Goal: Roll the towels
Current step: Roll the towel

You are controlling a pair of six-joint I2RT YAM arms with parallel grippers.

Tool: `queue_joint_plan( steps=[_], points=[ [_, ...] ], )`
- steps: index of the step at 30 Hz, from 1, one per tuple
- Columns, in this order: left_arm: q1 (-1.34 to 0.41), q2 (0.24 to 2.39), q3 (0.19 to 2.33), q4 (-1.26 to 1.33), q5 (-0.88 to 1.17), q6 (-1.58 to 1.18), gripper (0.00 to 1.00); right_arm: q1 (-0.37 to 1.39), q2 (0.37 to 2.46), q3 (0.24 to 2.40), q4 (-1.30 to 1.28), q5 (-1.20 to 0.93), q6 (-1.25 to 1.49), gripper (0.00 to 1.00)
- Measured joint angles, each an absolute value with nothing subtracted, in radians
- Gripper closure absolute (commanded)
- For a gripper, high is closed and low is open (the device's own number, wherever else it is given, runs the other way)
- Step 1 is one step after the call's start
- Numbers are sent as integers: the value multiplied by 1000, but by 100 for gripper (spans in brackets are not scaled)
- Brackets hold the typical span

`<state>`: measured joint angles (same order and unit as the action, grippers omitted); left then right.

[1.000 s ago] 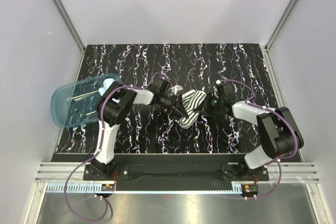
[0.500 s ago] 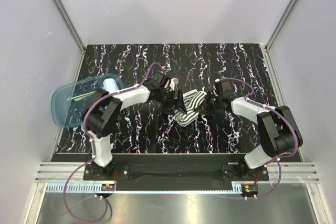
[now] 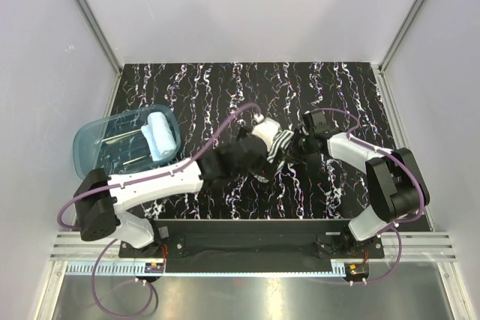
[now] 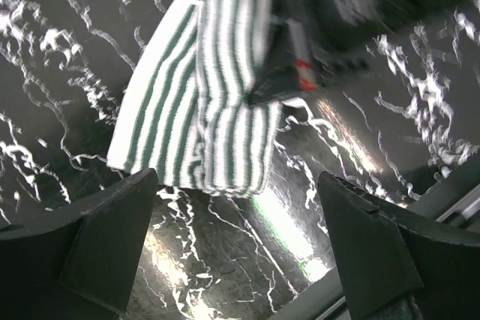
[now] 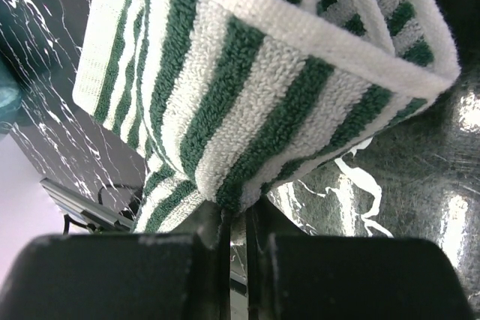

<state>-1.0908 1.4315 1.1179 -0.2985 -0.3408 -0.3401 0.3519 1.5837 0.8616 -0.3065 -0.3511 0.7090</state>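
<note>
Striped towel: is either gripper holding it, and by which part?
The right gripper is shut on the striped towel, pinching a folded edge. The left gripper is open, holding nothing.

Robot lab test cell; plain white panel walls [image 3: 247,5], aluminium frame posts [image 3: 90,16], black marbled tabletop [image 3: 172,84]

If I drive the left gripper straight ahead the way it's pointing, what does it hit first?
Most likely the striped towel, which sits straight ahead of the left gripper, framed by its open fingers. The right gripper, shut on that towel, is just beyond. Depth is hard to judge.
</note>
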Motion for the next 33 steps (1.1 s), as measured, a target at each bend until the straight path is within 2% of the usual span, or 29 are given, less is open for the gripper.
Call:
queue_joint_plan(
  steps=[4, 8, 23, 26, 29, 33],
  points=[
    [-1191, 1468, 1099, -274, -447, -279, 5, 356, 1584, 874, -340, -349, 702, 100],
    [-1211, 1534, 1094, -243, -483, -250, 7, 360, 1584, 883, -365, -348, 696, 100],
    [-1234, 1689, 1093, -186, -411, -249, 24, 362, 1584, 910, -437, -348, 673, 100],
    [-1236, 1690, 1093, -179, -397, -260, 24, 362, 1584, 911, -444, -348, 670, 100],
    [-1237, 1692, 1093, -170, -389, -267, 23, 362, 1584, 913, -449, -348, 667, 100],
    [-1236, 1703, 1069, -133, -381, -282, 10, 362, 1585, 923, -470, -348, 658, 100]
  ],
)
